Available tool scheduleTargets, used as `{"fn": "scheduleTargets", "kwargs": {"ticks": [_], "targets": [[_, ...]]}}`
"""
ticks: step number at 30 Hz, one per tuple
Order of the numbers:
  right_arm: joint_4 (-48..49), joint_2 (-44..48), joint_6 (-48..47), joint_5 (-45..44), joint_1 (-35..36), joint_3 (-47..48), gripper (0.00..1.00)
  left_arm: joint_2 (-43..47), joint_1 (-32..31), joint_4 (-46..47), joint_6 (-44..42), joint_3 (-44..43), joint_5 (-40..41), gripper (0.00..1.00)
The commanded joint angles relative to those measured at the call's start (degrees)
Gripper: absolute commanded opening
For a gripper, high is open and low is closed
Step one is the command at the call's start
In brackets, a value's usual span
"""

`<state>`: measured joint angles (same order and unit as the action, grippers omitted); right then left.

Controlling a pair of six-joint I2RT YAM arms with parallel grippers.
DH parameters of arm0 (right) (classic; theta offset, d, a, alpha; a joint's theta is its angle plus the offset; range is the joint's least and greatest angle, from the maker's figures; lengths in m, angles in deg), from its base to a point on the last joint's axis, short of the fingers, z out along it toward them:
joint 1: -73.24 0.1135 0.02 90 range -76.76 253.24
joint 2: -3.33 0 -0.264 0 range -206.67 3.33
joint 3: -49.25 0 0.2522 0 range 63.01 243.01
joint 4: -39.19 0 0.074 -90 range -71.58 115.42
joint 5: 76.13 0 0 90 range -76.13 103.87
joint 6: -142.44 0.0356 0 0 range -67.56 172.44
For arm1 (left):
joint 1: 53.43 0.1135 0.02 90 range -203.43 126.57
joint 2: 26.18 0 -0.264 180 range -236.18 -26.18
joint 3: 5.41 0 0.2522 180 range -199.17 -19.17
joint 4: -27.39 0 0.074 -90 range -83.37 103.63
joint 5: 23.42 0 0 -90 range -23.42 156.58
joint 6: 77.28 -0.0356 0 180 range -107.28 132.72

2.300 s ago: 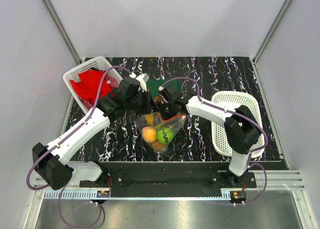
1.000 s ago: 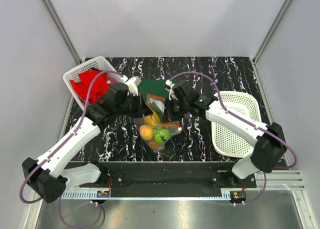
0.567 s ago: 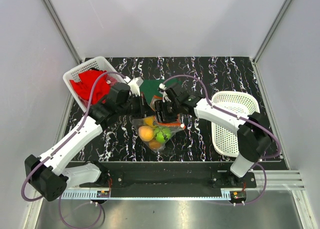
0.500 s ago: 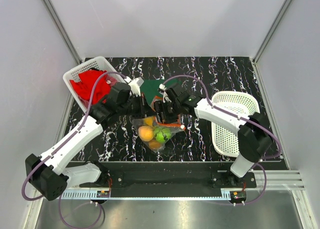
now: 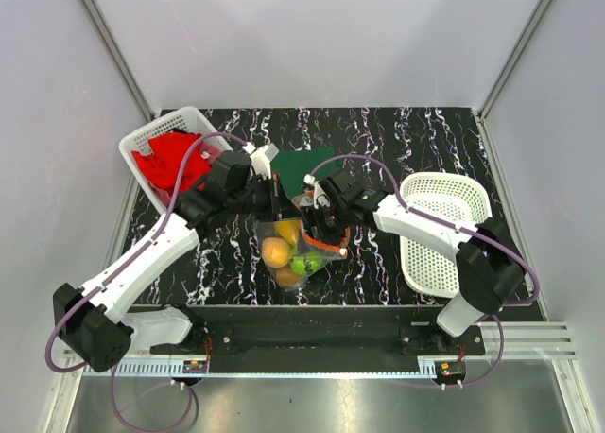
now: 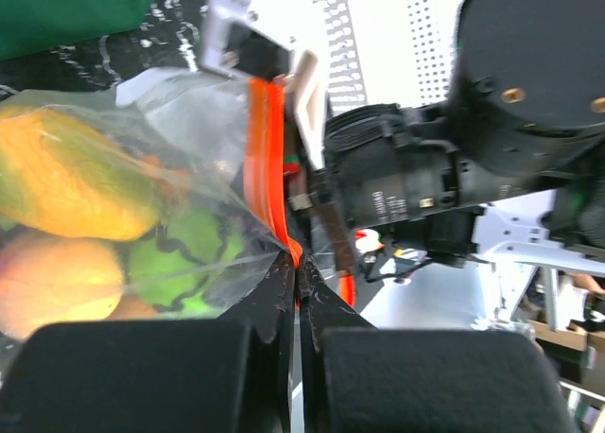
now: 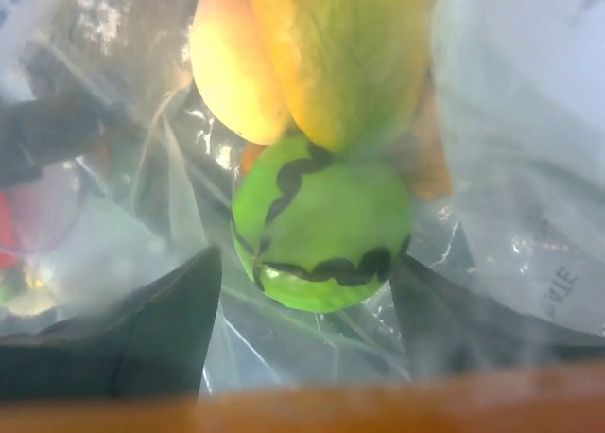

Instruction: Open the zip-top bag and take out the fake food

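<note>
Jaws of the right gripper (image 5: pixel 322 231) were clenched beside the bag a second ago; now they stand released and wide over the mouth of the zip-top bag (image 5: pixel 291 251), in the middle of the table (image 5: pixel 406 140). We judge extraction is starting, with the fake food (image 5: pixel 280 254) still inside. Left gripper (image 6: pixel 295 286) stays clenched on the zip strip (image 6: pixel 267 159); only its wrist view shows that pinch. Right wrist view alone shows the green fruit (image 7: pixel 321 227) between spread fingers

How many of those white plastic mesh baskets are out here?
2. The left white plastic basket, at the far left, holds a red cloth; the right white plastic basket sits on the right side. None seems hidden.
</note>
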<state>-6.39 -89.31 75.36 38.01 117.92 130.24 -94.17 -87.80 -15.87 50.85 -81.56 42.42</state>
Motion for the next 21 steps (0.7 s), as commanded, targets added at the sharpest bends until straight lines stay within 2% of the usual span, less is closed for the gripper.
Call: {"fn": "scheduleTargets", "kwargs": {"ticks": [1, 6, 15, 19, 21], "targets": [[2.1, -0.2, -1.0, 3.1, 0.6, -0.6, 0.81, 1.3, 0.3, 8.0, 4.8, -2.9, -5.3, 0.0], [4.3, 0.3, 0.5, 5.7, 0.8, -2.2, 0.81, 1.5, 0.3, 9.5, 6.9, -2.2, -5.8, 0.0], [7.6, 0.3, 2.6, 5.5, 1.6, -5.3, 0.81, 1.8, 0.3, 13.8, 11.4, -0.5, -5.6, 0.0], [8.7, 0.0, 2.7, 6.6, 3.1, -6.1, 0.91, 1.7, 0.3, 14.0, 11.5, 1.6, -5.5, 0.0], [9.1, 0.1, 2.7, 6.8, 3.6, -7.2, 0.92, 2.0, 0.3, 14.1, 11.5, 2.8, -4.9, 0.0]]}}
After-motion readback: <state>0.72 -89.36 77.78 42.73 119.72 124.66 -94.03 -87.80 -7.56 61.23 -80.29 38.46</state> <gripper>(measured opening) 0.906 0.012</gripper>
